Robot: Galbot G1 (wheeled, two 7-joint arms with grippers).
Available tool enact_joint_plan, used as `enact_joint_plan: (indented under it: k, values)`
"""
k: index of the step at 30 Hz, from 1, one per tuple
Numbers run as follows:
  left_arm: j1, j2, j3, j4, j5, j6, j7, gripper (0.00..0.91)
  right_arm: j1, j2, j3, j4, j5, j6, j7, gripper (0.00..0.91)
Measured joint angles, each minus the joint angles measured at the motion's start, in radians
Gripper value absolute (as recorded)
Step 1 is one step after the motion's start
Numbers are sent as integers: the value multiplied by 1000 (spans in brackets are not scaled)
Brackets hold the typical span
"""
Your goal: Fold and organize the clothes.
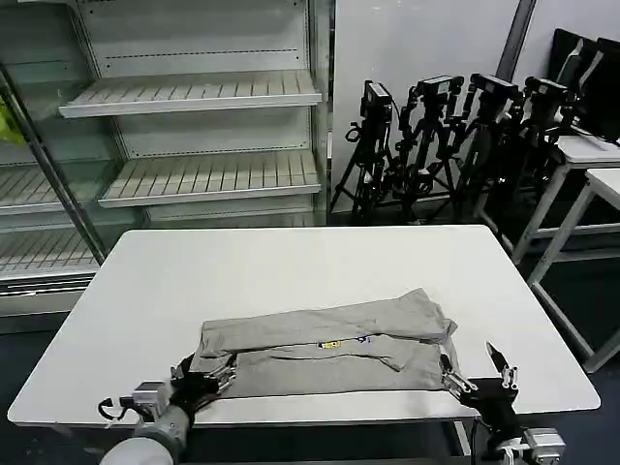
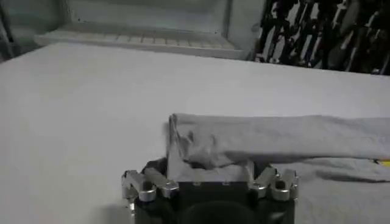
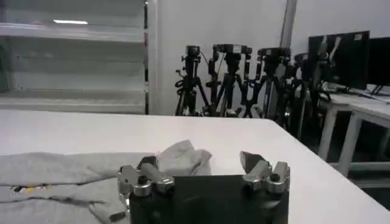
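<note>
Head view: grey T-shirt [image 1: 329,344] lies folded lengthwise across the table's [image 1: 291,262] near edge; left gripper [image 1: 205,373] and right gripper [image 1: 480,373] flank its ends, jaws spread, holding nothing.

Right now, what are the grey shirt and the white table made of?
The grey shirt looks like soft knit cloth, probably cotton: matte, wrinkled, folded floppily. The white table looks like smooth hard board, maybe laminate: flat, plain, faintly shiny. The left pincer and right pincer are along its near edge.
</note>
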Motion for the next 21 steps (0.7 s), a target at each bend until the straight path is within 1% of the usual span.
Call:
enact_joint_plan:
  k: [9,21]
  values:
    - [-33,-49,29,26,-18,-26,-28,40,-30,19,2,20,-3,2,5,907]
    - [-33,-58,24,21,-65,-41,-26,40,-41,31,1,35,-10,2,10,907]
